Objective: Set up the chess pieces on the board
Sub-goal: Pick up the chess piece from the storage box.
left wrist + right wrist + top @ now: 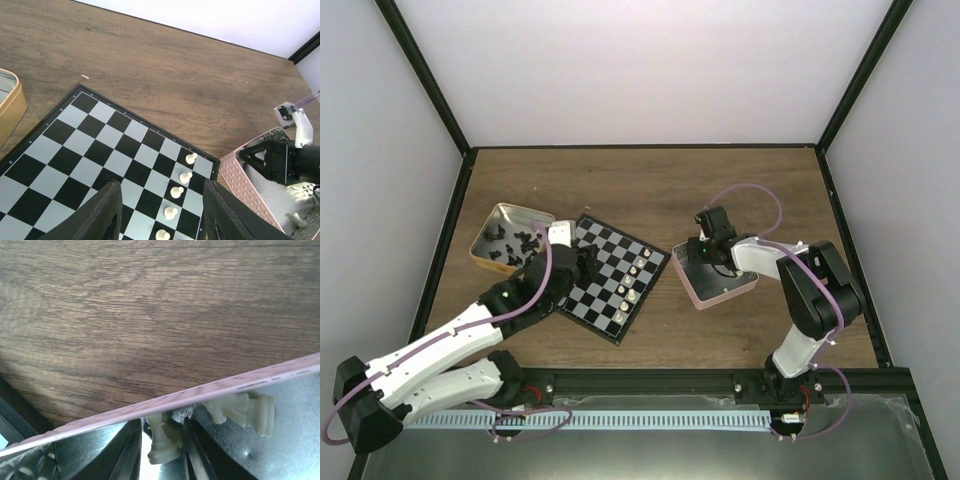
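A tiny cream-white plastic pawn (162, 452), likely light, hard and slippery, is sitting in the pink square tray (225, 385) between the fingers of the right gripper (161, 430), best pinched at its narrow stem; whether they are squeezing cannot be told. Over the black-and-pale checked board (100, 145), the left gripper (161, 187) is hovering spread and empty.

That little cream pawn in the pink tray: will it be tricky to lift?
Probably light: the pawn looks tiny and plastic. Its glossy, tapered body might slip in the right pincer. Neighbouring pieces lying toppled suggest it tips easily.
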Controlling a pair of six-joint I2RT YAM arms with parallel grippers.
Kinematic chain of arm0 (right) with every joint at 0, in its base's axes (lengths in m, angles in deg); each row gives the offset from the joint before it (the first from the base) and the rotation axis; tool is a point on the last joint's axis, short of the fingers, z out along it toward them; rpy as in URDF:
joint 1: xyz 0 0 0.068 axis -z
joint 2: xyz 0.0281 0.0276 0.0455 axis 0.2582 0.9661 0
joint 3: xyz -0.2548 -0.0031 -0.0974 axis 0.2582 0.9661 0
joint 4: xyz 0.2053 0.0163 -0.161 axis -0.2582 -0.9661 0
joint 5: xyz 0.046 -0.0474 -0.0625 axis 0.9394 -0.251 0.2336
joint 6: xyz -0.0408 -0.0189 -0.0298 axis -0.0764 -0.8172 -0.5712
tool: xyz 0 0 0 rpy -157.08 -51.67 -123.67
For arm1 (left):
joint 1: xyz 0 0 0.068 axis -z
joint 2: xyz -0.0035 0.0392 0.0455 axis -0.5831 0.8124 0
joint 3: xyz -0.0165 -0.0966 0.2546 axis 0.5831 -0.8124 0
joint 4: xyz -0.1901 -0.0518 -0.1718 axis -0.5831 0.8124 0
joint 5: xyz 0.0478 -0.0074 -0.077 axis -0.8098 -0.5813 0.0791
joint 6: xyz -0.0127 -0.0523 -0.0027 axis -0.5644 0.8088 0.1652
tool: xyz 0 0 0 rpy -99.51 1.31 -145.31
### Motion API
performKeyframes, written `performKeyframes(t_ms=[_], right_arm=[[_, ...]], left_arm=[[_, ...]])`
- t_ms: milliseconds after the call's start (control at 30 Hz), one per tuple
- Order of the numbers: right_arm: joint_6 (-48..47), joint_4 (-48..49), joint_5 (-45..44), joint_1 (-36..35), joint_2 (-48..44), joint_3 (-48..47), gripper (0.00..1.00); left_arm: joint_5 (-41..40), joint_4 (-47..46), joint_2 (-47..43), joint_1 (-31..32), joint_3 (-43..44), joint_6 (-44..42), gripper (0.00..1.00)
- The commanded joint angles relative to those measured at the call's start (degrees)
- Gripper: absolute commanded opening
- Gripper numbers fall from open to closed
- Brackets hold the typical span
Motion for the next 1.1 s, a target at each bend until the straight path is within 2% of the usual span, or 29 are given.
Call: performKeyframes(t_ms=[0,233,533,633,733,900,1067], right_arm=[[-0.6,-3.1,-1.4,-0.4,-0.6,-1.1,0.27],[0.7,-8.6,-7.4,-3.8,1.7,-3.2,0.28],[0.5,-9.1,-9.7,-5.7,4.8,-4.6,0.21],[1.0,-9.4,-9.9,-5.8,4.8,-5.0,0.15],[1.5,-9.7,-10.0,-5.9,3.8,-4.7,0.15],[1.6,-10.7,-9.5,-6.1,2.4,-4.4,0.24],[1.7,-12.2,-8.8,-6.6,2.4,-4.4,0.23]], left_arm=[[-0.4,-0.4,0.9,-0.5,-0.3,-0.2,0.47],[-0.8,-0.6,1.3,-0.7,-1.1,-0.3,0.47],[-0.4,-0.7,2.0,-1.5,-1.6,-0.4,0.47],[-0.2,-0.5,1.9,-1.5,-1.8,-0.2,0.47],[0.4,-0.6,1.9,-1.6,-2.1,0.0,0.47],[0.9,-1.4,2.0,-1.7,-2.3,-0.1,0.48],[1.0,-1.6,2.4,-1.7,-2.3,-0.1,0.48]])
